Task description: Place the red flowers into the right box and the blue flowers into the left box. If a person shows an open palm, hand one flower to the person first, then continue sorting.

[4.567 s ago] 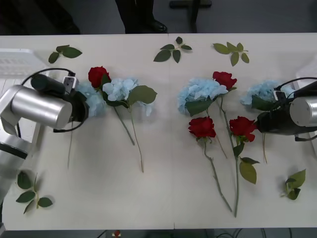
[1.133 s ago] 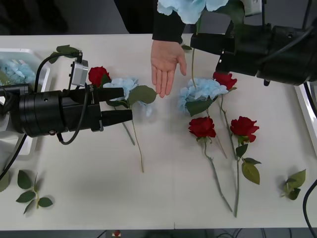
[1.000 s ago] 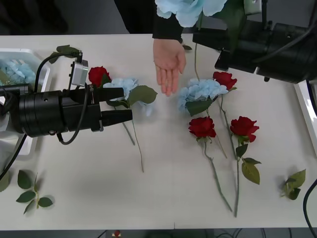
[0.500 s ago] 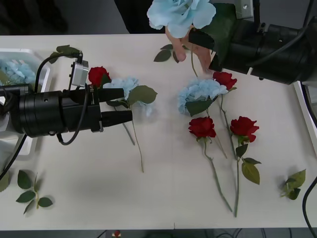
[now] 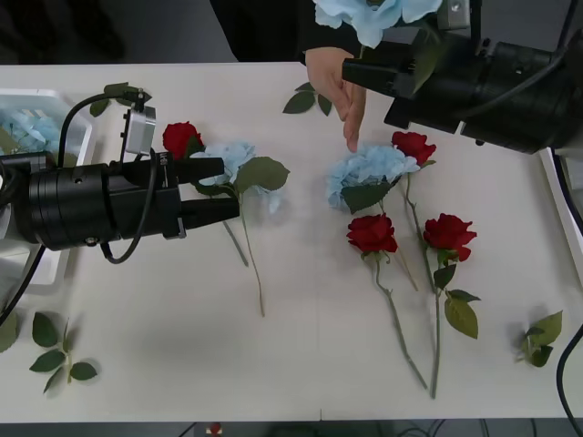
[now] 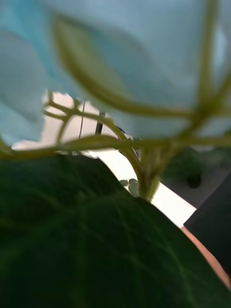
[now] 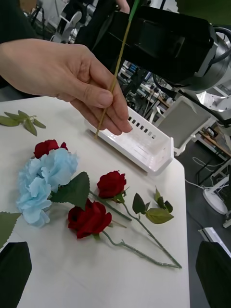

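Blue hydrangea (image 5: 372, 13) held aloft over table's far edge, above blue hydrangea on table (image 5: 364, 167); stem (image 7: 114, 77) pinched by person's hand (image 7: 67, 79). Right gripper (image 5: 387, 77) beside that hand, opening, no longer clamped on leaf and stem. Left gripper (image 5: 217, 189) left of table hydrangea, fingers apart, empty, idle. Right box (image 7: 139, 144) beyond roses (image 7: 89, 219). Risk: late release while person pulls could bend stem or tear petals; early release could drop flower onto roses.

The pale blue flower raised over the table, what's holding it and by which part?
The right gripper is letting go of the pale blue flower just under its head; a person's hand pinches its thin green stem lower down. The left gripper holds nothing.
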Controlling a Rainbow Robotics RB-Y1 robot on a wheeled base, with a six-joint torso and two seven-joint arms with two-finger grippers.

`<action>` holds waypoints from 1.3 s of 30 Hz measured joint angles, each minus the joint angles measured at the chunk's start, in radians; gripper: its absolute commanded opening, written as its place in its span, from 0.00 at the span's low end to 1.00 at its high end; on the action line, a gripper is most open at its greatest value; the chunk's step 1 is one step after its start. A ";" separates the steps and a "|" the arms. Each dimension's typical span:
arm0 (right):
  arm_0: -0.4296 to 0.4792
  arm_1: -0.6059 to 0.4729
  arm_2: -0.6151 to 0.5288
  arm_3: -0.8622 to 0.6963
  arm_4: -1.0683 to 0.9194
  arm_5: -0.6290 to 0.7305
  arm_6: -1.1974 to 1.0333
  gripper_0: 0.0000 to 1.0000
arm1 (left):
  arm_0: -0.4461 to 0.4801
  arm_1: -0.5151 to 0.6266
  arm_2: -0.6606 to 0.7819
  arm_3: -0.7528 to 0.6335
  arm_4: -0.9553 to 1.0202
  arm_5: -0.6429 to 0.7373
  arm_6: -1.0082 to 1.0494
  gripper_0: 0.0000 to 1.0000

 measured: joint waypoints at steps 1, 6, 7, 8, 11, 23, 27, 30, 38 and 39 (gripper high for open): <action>0.000 0.000 0.000 0.000 -0.008 0.001 0.000 1.00 | 0.000 0.000 0.000 0.000 0.000 0.000 0.000 1.00; 0.000 0.000 0.000 0.000 -0.035 0.002 0.000 1.00 | 0.000 0.000 0.000 0.000 0.000 0.000 0.000 1.00; 0.000 0.000 0.000 0.000 -0.039 0.002 0.000 1.00 | 0.000 0.000 0.000 0.000 0.000 0.000 0.000 1.00; 0.000 0.000 0.000 0.000 -0.044 0.002 0.000 1.00 | 0.000 0.000 0.000 0.000 0.000 0.000 0.000 1.00; 0.000 -0.001 0.000 0.000 -0.051 0.002 0.000 1.00 | 0.000 0.000 0.000 0.000 0.000 0.000 0.000 1.00; 0.039 -0.118 -0.053 0.000 -0.109 0.196 -0.149 1.00 | 0.000 0.000 0.000 0.000 0.008 0.000 0.000 1.00; 0.046 -0.119 -0.140 -0.016 -0.012 0.354 -0.354 1.00 | 0.000 0.000 0.000 0.000 0.013 0.000 0.000 1.00; 0.046 -0.119 -0.190 -0.050 0.074 0.465 -0.468 1.00 | 0.000 0.000 0.000 0.000 0.013 0.001 0.000 1.00; 0.067 -0.119 -0.219 -0.220 0.373 0.753 -1.078 1.00 | 0.000 0.000 0.038 -0.014 -0.157 0.004 0.159 1.00; 0.073 -0.119 -0.218 -0.231 0.403 0.785 -1.094 1.00 | 0.000 0.000 0.049 -0.022 -0.201 0.004 0.232 1.00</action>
